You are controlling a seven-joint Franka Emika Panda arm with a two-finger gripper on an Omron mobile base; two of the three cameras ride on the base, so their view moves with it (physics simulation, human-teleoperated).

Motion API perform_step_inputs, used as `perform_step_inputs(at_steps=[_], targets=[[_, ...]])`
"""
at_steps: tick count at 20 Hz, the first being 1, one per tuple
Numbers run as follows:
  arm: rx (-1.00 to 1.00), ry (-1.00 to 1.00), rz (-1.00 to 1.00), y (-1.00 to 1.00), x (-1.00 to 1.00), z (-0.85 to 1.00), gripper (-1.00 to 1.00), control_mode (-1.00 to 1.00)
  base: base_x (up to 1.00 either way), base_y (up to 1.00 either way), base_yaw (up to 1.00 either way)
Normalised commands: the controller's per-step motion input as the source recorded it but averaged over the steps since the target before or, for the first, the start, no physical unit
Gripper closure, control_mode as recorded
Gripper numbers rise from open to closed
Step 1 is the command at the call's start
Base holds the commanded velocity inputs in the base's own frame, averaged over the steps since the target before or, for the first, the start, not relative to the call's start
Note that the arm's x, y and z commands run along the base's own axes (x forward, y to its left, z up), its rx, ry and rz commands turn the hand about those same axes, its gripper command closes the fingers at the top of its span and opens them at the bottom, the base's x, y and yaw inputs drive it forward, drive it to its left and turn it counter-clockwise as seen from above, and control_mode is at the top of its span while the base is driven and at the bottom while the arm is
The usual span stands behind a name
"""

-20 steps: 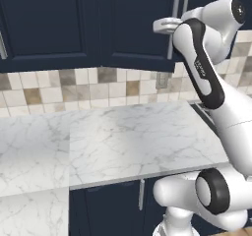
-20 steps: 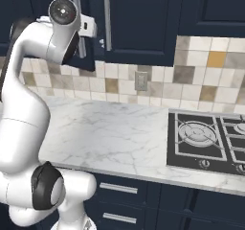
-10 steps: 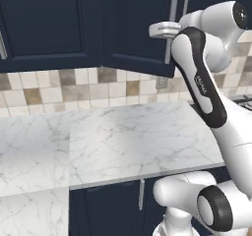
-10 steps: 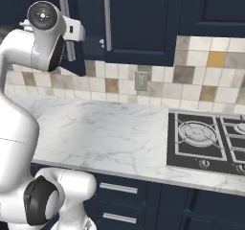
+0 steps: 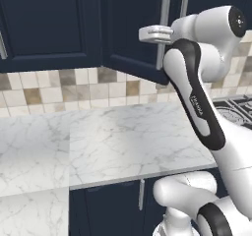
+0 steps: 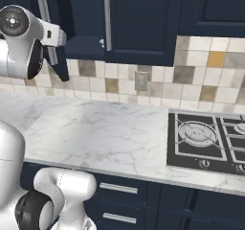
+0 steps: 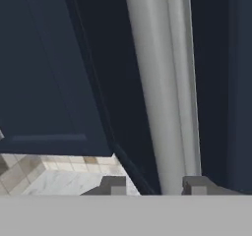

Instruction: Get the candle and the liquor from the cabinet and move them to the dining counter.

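Here the gripper (image 7: 152, 185) is open around the vertical bar handle (image 7: 162, 82) of the cabinet (image 5: 54, 23) door (image 5: 133, 28), one tip either side of the bar. The handle's long axis runs up-down, straight ahead of the hand. The door stands ajar, its free edge swung out toward the arm. Candle and liquor cannot be seen; judged to be inside, behind the door. Next move likely turns on pulling outward, across the bar's axis, along the hinge arc.
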Motion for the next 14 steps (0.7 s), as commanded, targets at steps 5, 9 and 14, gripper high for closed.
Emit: perform_step_inputs(at_steps=[5,9,14], targets=[[0.05,0.0,0.0,0.69,-0.31,-0.01,1.0,-1.0,0.0,0.0,0.0],[0.03,0.0,0.0,0.7,-0.28,-0.06,1.0,-1.0,0.0,0.0,0.0],[0.01,0.0,-0.01,0.56,-0.11,-0.12,1.0,-1.0,0.0,0.0,0.0]])
